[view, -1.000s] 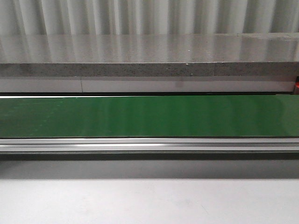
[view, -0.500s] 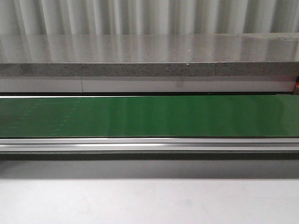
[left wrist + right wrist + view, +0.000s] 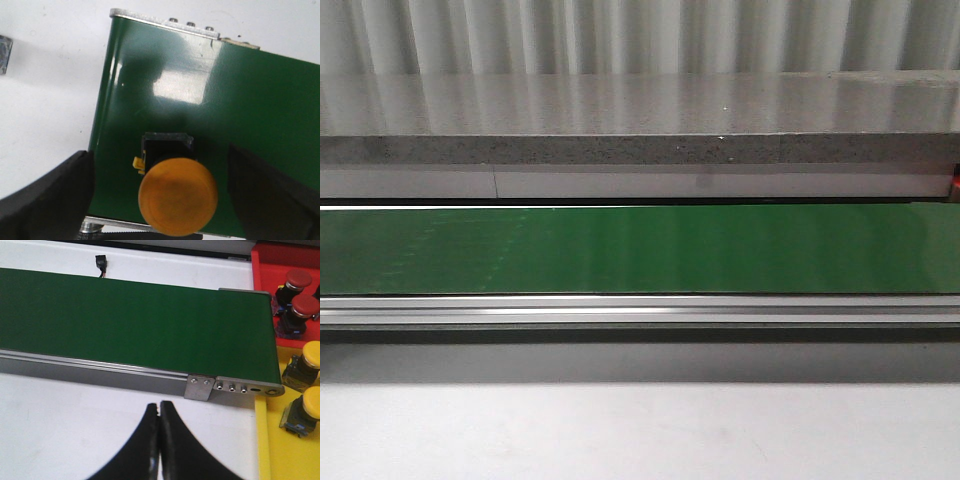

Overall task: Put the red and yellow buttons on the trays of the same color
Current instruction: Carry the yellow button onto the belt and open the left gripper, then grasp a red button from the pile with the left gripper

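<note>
Green belt (image 3: 640, 250) runs across front view, bare there; no arms in that view. L wrist cam: yellow button (image 3: 177, 196) sits on belt nr its end, black base under cap. L gripper (image 3: 160, 200) spread wide, fingers (image 3: 55, 195) either side of button, not touching. R gripper (image 3: 159, 412) fingers pressed together, holding nothing, over white table (image 3: 75, 430) beside belt. Red tray (image 3: 260, 270) w/ 2 red buttons (image 3: 298, 277); yellow tray (image 3: 272, 450) w/ 2 yellow ones (image 3: 314, 355).

I am seeing a green belt (image 3: 640, 250), an orange-yellow button (image 3: 177, 196) on a black base, two red buttons (image 3: 298, 277), a red tray (image 3: 260, 270), a yellow tray (image 3: 265, 440), and my black fingers (image 3: 172, 445).
</note>
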Robot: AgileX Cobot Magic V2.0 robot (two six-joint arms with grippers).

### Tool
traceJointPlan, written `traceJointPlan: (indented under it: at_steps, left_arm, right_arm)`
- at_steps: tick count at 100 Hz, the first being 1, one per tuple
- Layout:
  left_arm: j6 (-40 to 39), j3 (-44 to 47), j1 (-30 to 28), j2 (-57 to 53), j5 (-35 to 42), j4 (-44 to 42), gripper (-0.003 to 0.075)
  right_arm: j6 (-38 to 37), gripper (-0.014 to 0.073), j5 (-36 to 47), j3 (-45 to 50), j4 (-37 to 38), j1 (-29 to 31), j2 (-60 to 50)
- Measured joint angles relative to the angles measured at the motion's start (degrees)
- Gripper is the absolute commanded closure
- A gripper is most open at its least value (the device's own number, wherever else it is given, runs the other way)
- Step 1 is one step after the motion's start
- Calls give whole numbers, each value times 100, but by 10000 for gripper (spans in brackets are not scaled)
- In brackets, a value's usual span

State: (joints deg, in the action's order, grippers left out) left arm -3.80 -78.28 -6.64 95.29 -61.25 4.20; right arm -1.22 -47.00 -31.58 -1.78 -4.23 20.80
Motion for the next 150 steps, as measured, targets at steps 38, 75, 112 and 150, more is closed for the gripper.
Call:
traceJointPlan:
  at_steps: [38, 75, 112, 150]
  left_arm:
    - [0, -670, -360, 0, 79, 157, 175]
    - [-23, -815, -1961, 322, -259, 145, 175]
    - [-31, -815, -2145, 1390, 174, 187, 175]
    - [-31, -838, -2154, 1967, 1373, 404, 175]
  right_arm:
    - [0, 661, 0, 0, 0, 0, 0]
    - [0, 661, 0, 0, 0, 0, 0]
    - [0, 661, 0, 0, 0, 0, 0]
    - [0, 661, 0, 0, 0, 0, 0]
